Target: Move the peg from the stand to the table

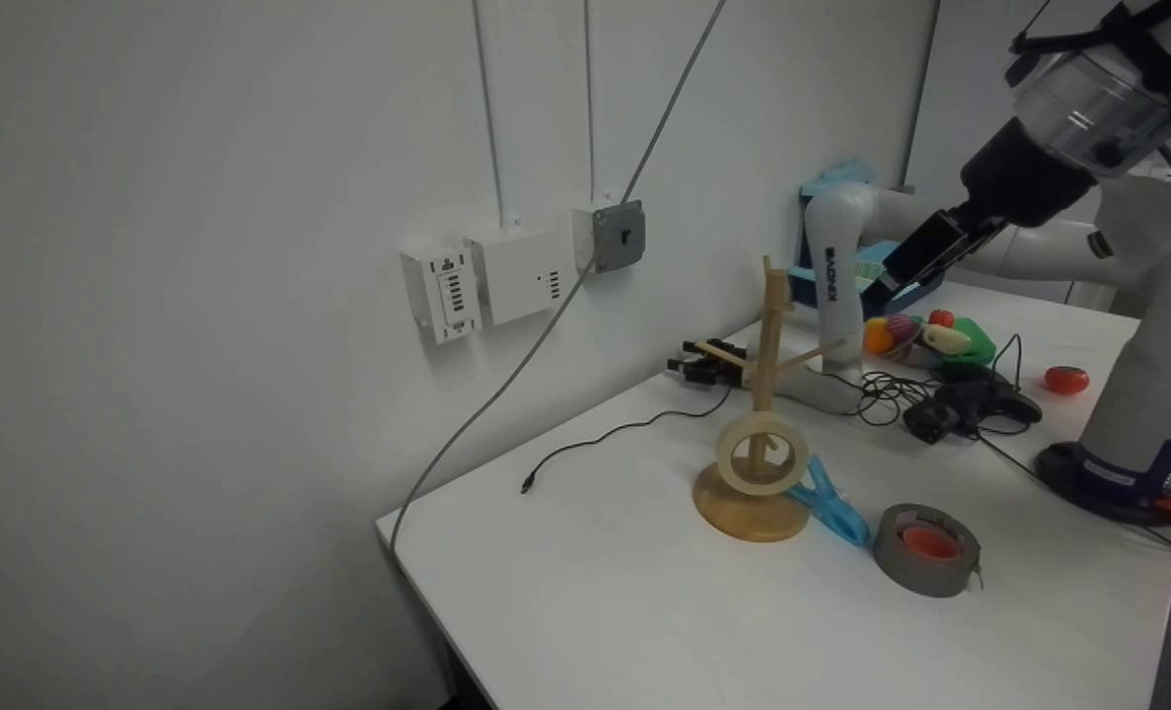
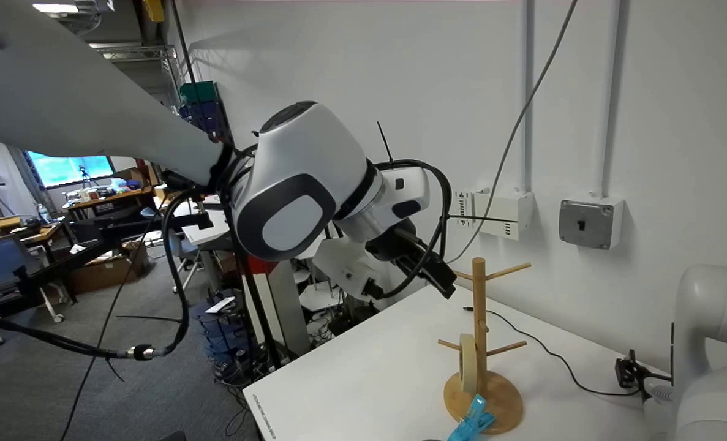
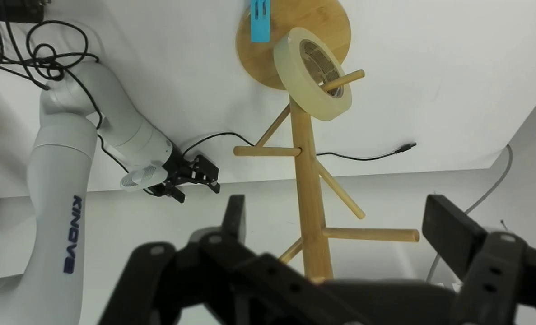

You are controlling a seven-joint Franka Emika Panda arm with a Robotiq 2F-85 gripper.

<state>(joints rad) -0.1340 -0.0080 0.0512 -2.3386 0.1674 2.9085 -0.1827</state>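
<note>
The peg is a light-blue clip [image 1: 835,511] at the edge of the stand's round base, partly over it; it also shows in an exterior view [image 2: 472,421] and in the wrist view [image 3: 260,25]. I cannot tell whether it grips the base or leans on it. The tan wooden stand [image 1: 767,365] stands upright on the white table [image 1: 624,602], with several side branches. It also shows in an exterior view [image 2: 479,294] and the wrist view [image 3: 310,194]. My gripper [image 3: 333,212] is open and empty, high above the table by the stand's upper part.
A cream tape ring [image 1: 795,463] hangs on a low branch of the stand. A grey tape roll [image 1: 925,552] lies beside the peg. A Kinova arm [image 1: 837,256], a black cable [image 1: 624,429], black devices [image 1: 975,404] and toy food [image 1: 945,340] occupy the table's back and side.
</note>
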